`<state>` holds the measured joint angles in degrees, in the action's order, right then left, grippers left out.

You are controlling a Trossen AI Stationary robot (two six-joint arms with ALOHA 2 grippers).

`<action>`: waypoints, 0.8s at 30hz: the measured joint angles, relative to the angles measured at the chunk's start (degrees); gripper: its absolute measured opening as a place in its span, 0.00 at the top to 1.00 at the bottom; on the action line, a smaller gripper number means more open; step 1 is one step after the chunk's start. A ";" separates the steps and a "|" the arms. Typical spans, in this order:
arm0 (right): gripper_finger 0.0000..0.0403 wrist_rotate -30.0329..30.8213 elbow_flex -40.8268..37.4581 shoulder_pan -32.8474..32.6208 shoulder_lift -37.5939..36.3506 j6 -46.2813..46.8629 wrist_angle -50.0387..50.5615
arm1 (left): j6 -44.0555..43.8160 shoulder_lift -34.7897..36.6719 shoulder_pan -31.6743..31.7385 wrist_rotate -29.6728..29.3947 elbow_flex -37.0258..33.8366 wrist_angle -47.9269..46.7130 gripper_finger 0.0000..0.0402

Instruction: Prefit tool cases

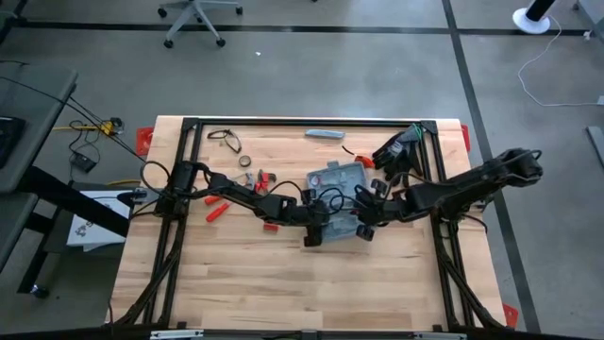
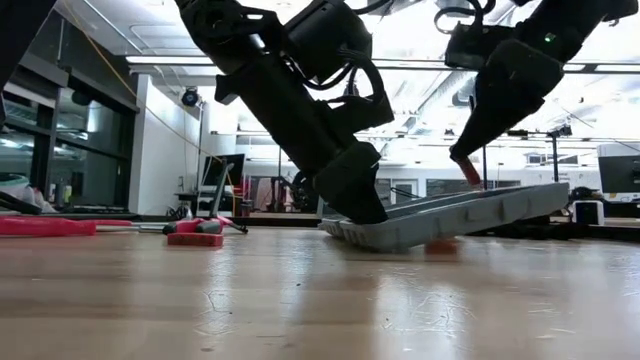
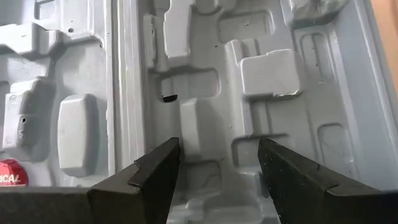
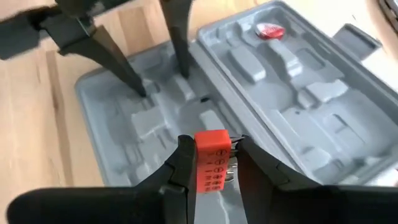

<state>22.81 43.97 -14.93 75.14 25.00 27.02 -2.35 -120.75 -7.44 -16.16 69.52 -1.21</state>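
Observation:
The blue-grey tool case (image 1: 340, 181) lies open in the middle of the table, moulded slots facing up (image 4: 298, 93). A round red piece (image 4: 270, 30) sits in its far half. My left gripper (image 1: 316, 231) is open and stands in the near half (image 3: 217, 155). My right gripper (image 1: 363, 225) hovers over the case's right side, shut on a red bit holder (image 4: 211, 149). In the low view the case (image 2: 470, 215) rests on the wood, its right end higher. My left gripper comes down from above, slanting from the table's left, with spread fingertips (image 4: 142, 89) set into the moulded slots of the case's near half (image 3: 205, 124). The case stays on the table. My right gripper pinches the red bit holder's lower part (image 4: 210, 177) between its two fingers. The holder is lifted clear above the case, its printed face toward the wrist camera and metal bits (image 4: 231, 167) beside it.
Loose red-handled tools (image 1: 215, 210) lie left of the case, near the left arm. Black gloves (image 1: 396, 151) sit at the far right, a slim grey bar (image 1: 324, 134) at the far edge, and a dark cable loop (image 1: 225, 140) at the far left. Bare wood spans the near half.

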 joint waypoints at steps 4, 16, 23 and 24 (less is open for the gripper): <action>0.82 -0.34 0.06 0.30 -1.39 1.10 5.03 | -0.14 0.11 0.00 -0.02 0.07 -1.39 0.47; 0.82 -2.50 0.20 0.15 -1.91 2.62 8.24 | 4.66 3.90 -0.66 -3.69 -0.42 -3.84 0.47; 0.82 -1.80 0.21 0.30 -1.91 3.55 14.42 | 2.85 5.65 -0.22 -5.52 -0.15 -12.81 0.47; 0.82 -1.82 0.21 0.30 -1.91 3.59 15.04 | 2.54 5.70 -0.25 -6.21 -0.15 -13.61 0.47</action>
<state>20.99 44.18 -14.63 73.23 28.59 42.05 0.19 -115.05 -7.70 -22.38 69.36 -14.83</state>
